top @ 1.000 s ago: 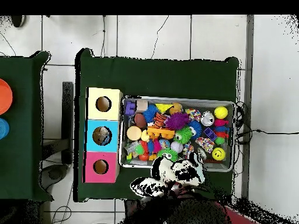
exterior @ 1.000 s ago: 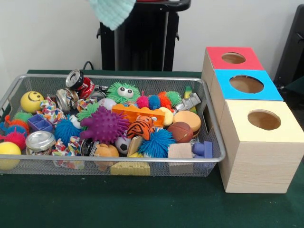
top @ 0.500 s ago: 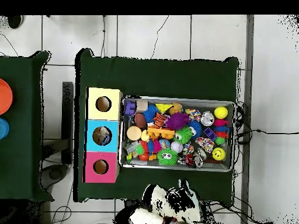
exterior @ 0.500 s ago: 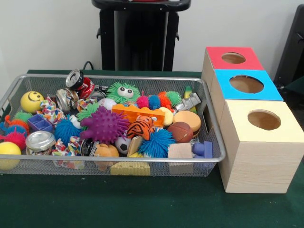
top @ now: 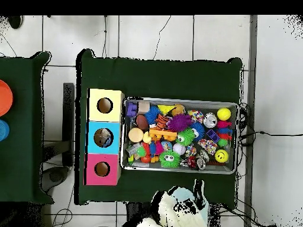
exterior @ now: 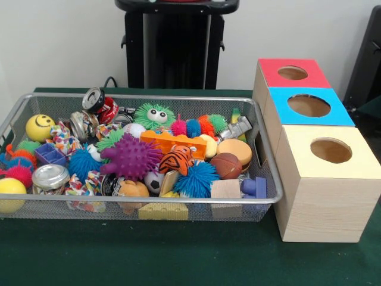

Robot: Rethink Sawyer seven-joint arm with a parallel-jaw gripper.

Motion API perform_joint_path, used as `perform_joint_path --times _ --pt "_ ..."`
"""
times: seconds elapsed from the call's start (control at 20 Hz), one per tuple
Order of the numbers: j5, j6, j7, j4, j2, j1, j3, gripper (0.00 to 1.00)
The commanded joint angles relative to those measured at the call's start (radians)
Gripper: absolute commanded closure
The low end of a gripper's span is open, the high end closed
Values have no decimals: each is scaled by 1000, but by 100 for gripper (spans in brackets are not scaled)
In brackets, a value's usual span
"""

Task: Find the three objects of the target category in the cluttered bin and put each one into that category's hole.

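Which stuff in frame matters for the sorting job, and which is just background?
Job: silver wire-mesh bin of mixed toys; three wooden boxes with holes: red-topped, blue-topped, yellow-topped.
Lying about: black stand behind the bin; orange disc and blue disc on the side table.

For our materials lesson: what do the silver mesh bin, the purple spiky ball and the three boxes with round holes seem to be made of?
The silver mesh bin looks like metal wire: fine see-through grid, shiny rim. The purple spiky ball seems soft rubber, matte, with thick blunt spikes. The three boxes with round holes look like pale wood or wood-grain board, given the streaked sides, with flat red, blue and yellow tops that may be paint or card.
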Motion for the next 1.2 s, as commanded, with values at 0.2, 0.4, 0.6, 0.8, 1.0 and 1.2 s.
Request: perform_joint_path --times 0.2,0.4,0.6,0.8,1.0,1.2 --pt "-17 -130 191 152 29 -26 -21 100" --pt "51 -286 123 206 56 -70 10 100" --pt "140 -498 7 283 93 -135 64 100" --pt "207 -620 -63 307 153 -187 143 100" --pt "252 -689 -105 295 226 -235 229 100" --pt "260 -718 -101 273 283 -264 290 100"
